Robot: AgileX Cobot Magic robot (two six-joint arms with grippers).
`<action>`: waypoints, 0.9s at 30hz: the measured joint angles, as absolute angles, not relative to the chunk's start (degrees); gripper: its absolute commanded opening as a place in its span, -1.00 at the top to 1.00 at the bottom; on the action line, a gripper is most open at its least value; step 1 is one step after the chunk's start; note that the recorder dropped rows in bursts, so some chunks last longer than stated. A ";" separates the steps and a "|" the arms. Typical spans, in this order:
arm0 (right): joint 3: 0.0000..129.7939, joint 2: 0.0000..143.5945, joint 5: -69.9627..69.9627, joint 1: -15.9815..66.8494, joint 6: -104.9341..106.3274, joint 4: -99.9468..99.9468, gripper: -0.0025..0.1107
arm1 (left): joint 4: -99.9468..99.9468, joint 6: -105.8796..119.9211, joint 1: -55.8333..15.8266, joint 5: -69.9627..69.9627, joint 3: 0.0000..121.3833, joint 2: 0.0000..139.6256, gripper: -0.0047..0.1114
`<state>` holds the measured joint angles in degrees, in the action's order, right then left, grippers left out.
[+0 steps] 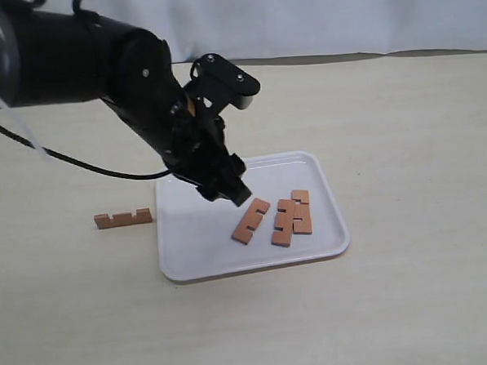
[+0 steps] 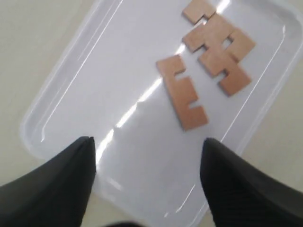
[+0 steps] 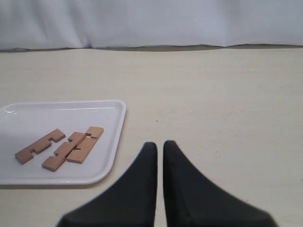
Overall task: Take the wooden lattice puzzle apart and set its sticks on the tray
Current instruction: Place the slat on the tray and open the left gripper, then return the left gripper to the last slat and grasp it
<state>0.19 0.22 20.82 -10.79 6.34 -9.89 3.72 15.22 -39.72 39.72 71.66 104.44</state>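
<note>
Risk: the one stick point(image 1: 123, 218) outside the tray point(image 1: 198, 258) stands on its long edge on the table point(image 1: 397, 305), off the tray's left edge. Being thin, it may skid from a pinch or land on the others.

Three sticks point(image 1: 291, 221) lie flat near the tray's right edge, reddish-brown, notched, none crossed.

The right gripper point(image 3: 160, 146) is pressed together, empty. The left gripper point(image 1: 226, 195) hangs over the tray, jaws apart, empty.

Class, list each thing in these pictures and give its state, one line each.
White rectangular plastic tray: flat on the table, holding three sticks.
Three reddish-brown notched wooden sticks: loose, flat in the tray.
Fourth notched wooden stick: on the table, outside the tray.
Left gripper: open, empty, over the tray.
Right gripper: shut, empty.
</note>
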 measured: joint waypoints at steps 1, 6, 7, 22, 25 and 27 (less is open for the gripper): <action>0.19 0.22 20.82 -10.79 6.34 -9.89 0.88 | 2.40 15.22 -39.04 42.14 71.66 103.55 -0.12; 0.19 0.22 20.82 -10.79 6.34 -9.89 0.88 | -1.74 15.34 -33.78 53.25 71.66 102.28 -0.12; 0.19 0.22 20.82 -10.79 6.34 -9.89 0.88 | -2.27 15.46 -32.41 54.30 71.53 102.28 -0.12; 0.19 0.22 20.82 -10.79 6.34 -9.89 0.88 | -2.43 24.72 -25.49 39.57 59.65 102.42 0.13; 0.19 0.22 20.82 -10.79 6.34 -9.89 0.88 | -2.03 24.72 -25.49 38.80 59.65 104.81 0.13; 0.19 0.22 20.82 -10.79 6.34 -9.89 0.88 | -2.03 24.84 -25.49 38.11 59.55 108.12 0.13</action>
<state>0.19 0.22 20.82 -10.79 6.34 -9.89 -2.03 24.84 -25.49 38.11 59.55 108.12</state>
